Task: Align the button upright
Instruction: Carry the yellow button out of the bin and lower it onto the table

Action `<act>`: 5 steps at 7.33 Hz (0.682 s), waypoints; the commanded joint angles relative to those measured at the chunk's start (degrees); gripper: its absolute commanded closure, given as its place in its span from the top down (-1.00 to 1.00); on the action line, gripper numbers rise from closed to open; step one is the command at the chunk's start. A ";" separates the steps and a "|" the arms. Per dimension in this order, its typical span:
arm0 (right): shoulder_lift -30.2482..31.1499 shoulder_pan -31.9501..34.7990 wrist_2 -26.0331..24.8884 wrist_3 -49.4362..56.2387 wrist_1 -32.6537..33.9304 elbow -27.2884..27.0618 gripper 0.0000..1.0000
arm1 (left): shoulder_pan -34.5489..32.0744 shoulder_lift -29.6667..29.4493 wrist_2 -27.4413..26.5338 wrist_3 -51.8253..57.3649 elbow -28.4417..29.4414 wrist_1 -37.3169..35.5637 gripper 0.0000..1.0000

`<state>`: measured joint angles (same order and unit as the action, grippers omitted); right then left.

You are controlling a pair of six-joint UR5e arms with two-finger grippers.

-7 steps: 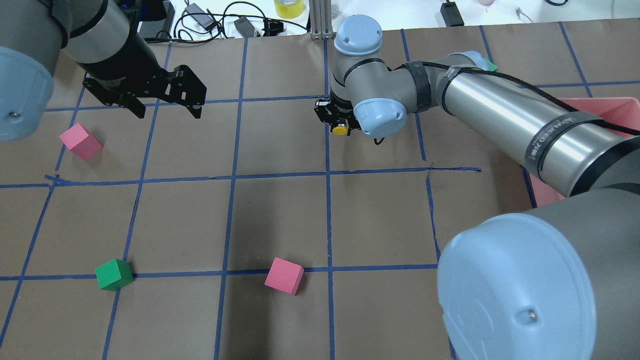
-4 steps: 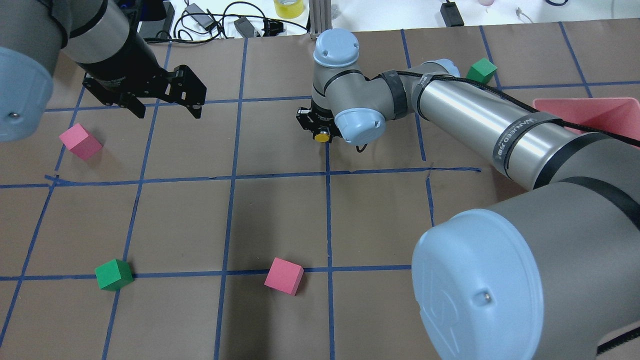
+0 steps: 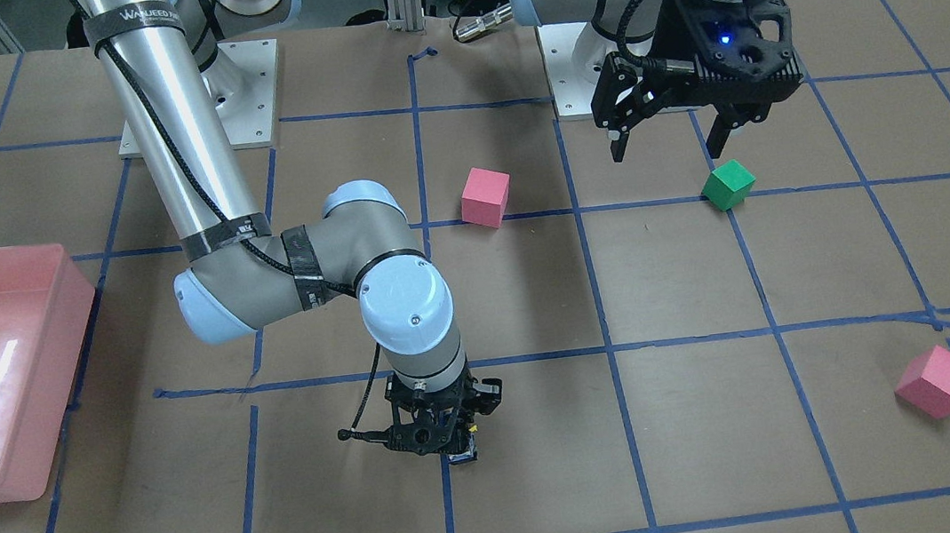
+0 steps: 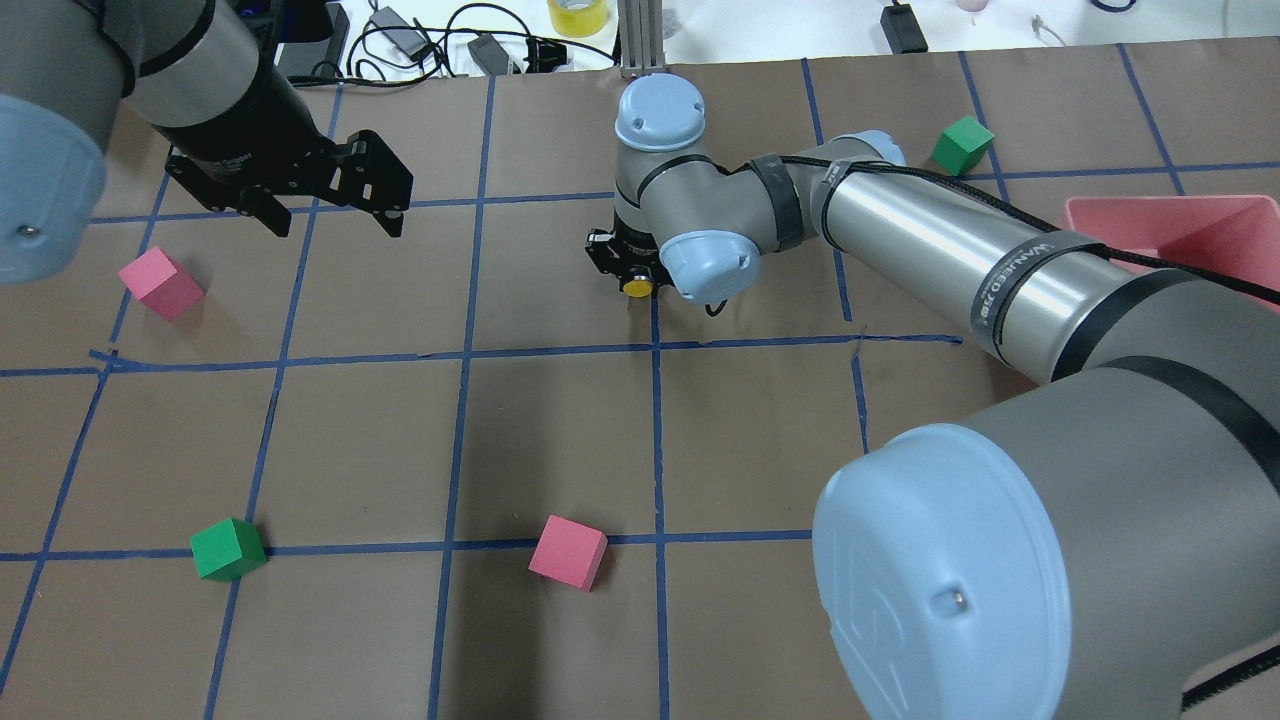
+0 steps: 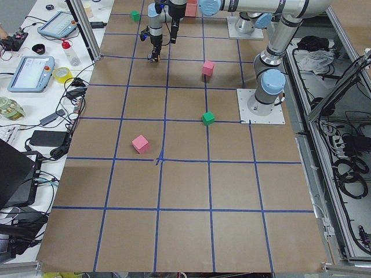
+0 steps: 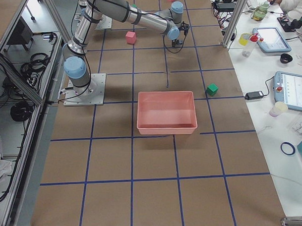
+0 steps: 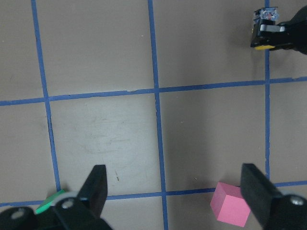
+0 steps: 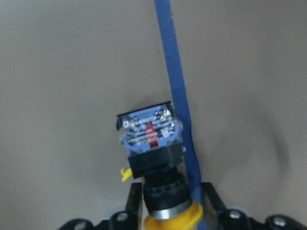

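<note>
My right gripper (image 4: 626, 270) points down at the table's far middle and is shut on the button (image 4: 636, 287). The button's yellow cap faces the overhead camera. In the right wrist view the button (image 8: 152, 143) sits between the fingers (image 8: 135, 201), its black and blue body pointing at the paper beside a blue tape line. In the front view the button (image 3: 463, 455) hangs at the table surface below my right gripper (image 3: 439, 436); I cannot tell whether it touches. My left gripper (image 4: 330, 208) is open and empty, hovering at the far left. The button also shows in the left wrist view (image 7: 266, 29).
A pink cube (image 4: 160, 283) lies to the left of the left gripper. A green cube (image 4: 228, 549) and another pink cube (image 4: 568, 552) sit near the front. A second green cube (image 4: 962, 143) is at the far right, next to a pink bin (image 4: 1200, 225).
My right arm has moved left and slightly toward the robot's side with the button held. The left arm has not moved.
</note>
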<state>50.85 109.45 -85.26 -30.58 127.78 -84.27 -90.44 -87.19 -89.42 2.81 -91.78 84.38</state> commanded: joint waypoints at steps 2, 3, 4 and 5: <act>2.65 0.07 -0.08 2.72 0.02 -0.98 1.00 | 0.00 0.01 0.03 0.00 0.02 0.00 1.00; 5.11 -0.02 -0.34 2.90 -0.68 -1.42 1.00 | 0.00 0.01 0.03 0.00 -0.07 0.00 1.00; 6.44 -0.72 -0.52 5.16 -2.43 -1.51 1.00 | 0.00 0.01 0.03 0.00 0.02 0.00 1.00; 8.19 -2.20 -0.87 8.75 -4.53 -1.95 1.00 | 0.00 0.01 0.03 0.00 0.02 0.00 1.00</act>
<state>56.86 108.63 -85.78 -25.39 125.55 -85.79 -90.44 -87.19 -89.38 2.81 -91.78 84.37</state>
